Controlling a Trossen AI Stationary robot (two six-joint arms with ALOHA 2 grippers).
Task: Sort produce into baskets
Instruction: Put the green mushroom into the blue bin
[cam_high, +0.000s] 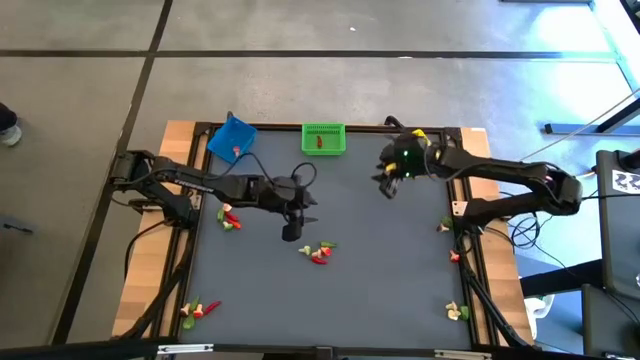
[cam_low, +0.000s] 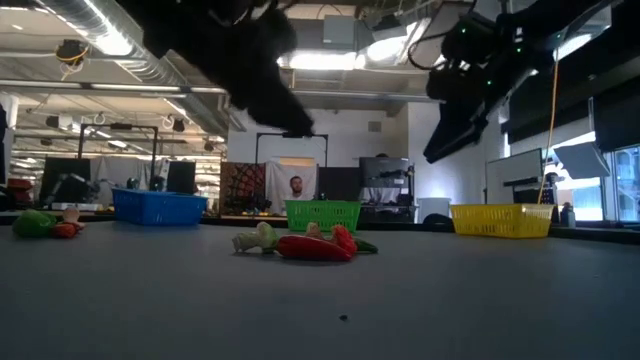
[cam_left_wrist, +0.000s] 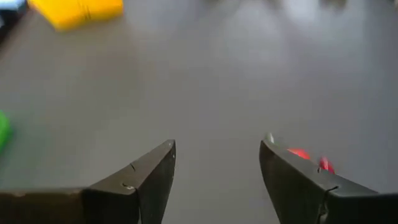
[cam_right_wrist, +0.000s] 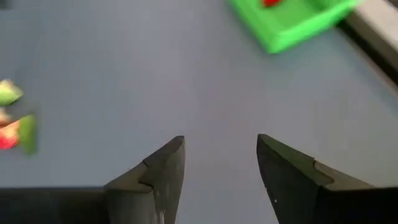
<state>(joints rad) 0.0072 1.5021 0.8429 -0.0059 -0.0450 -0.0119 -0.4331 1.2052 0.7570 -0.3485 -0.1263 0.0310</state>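
Note:
The blue basket (cam_high: 232, 140) and the green basket (cam_high: 323, 138) stand along the table's far edge, each with a red piece inside. The yellow basket (cam_low: 500, 220) stands to their right, mostly hidden under my right arm in the high view. A small pile of red, green and whitish produce (cam_high: 318, 252) lies mid-table. My left gripper (cam_high: 295, 225) hangs open just above and to the left of it, with a red piece (cam_left_wrist: 300, 154) showing beside one finger. My right gripper (cam_high: 385, 185) hangs open above bare table, near the green basket (cam_right_wrist: 292, 18).
More produce lies in small groups: left of my left gripper (cam_high: 228, 218), at the near left corner (cam_high: 198, 310), at the near right corner (cam_high: 457, 312) and along the right edge (cam_high: 443, 228). A black metal frame (cam_high: 150, 290) borders the dark mat.

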